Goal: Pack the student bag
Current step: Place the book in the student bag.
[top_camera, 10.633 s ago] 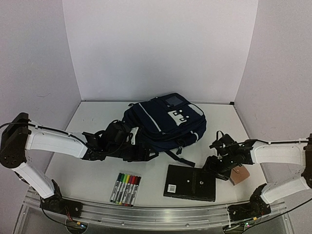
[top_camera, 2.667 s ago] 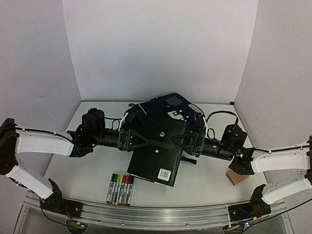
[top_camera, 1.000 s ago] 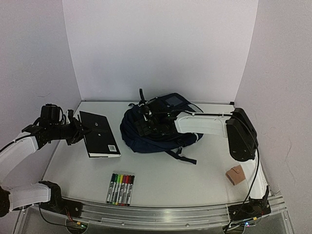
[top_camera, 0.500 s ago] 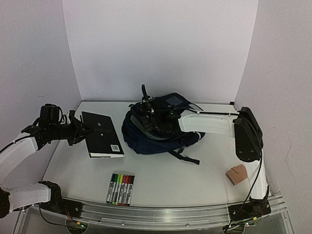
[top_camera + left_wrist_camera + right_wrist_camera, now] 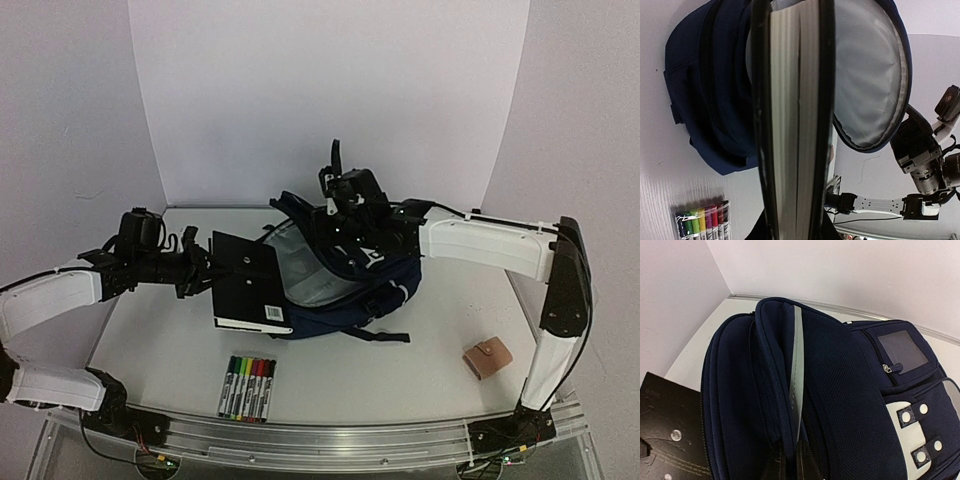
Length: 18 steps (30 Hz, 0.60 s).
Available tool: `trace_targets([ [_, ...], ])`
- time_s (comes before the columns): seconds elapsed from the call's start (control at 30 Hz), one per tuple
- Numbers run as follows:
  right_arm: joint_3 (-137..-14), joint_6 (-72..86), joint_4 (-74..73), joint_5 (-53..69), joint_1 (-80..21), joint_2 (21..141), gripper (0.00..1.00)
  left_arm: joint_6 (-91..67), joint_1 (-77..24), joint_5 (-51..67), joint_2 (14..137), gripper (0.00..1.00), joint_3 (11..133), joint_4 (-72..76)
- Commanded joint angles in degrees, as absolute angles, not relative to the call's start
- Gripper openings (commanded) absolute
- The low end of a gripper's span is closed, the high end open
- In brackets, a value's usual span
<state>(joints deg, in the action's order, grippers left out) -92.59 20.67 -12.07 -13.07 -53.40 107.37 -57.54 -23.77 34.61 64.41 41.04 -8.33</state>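
My left gripper (image 5: 207,270) clamps the flat black hardcover book (image 5: 245,280). My right gripper (image 5: 790,462) pinches up the front flap of the large dark navy fabric student bag (image 5: 385,285) at table centre. Its grey-lined mouth (image 5: 300,270) lies at three o'clock, just beside the book's leading edge.

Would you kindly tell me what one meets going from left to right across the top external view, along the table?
left gripper → black book → student bag → tan wallet
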Motion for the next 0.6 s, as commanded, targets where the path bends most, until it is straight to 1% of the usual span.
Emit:
trace_targets([
  [0.0, -90.73, 25.15, -4.63, -8.91, -54.08, 101.16, 0.00, -61.07, -24.63, 34.85, 67.46, 0.00, 46.20, 8.82],
  [0.17, -87.74, 27.61, -1.75, -6.44, -54.18, 98.34, 0.00, -65.39, -25.94, 33.77, 75.65, 0.00, 47.04, 18.18],
  [0.33, -85.94, 29.08, 1.02, -5.22, -54.72, 96.55, 0.00, -65.97, -28.69, 30.31, 84.32, 0.00, 52.31, 23.85],
  [0.57, -84.69, 29.62, 2.62, -5.36, -55.96, 95.96, 0.00, -67.51, -31.29, 22.24, 93.54, 0.00, 56.72, 35.23],
])
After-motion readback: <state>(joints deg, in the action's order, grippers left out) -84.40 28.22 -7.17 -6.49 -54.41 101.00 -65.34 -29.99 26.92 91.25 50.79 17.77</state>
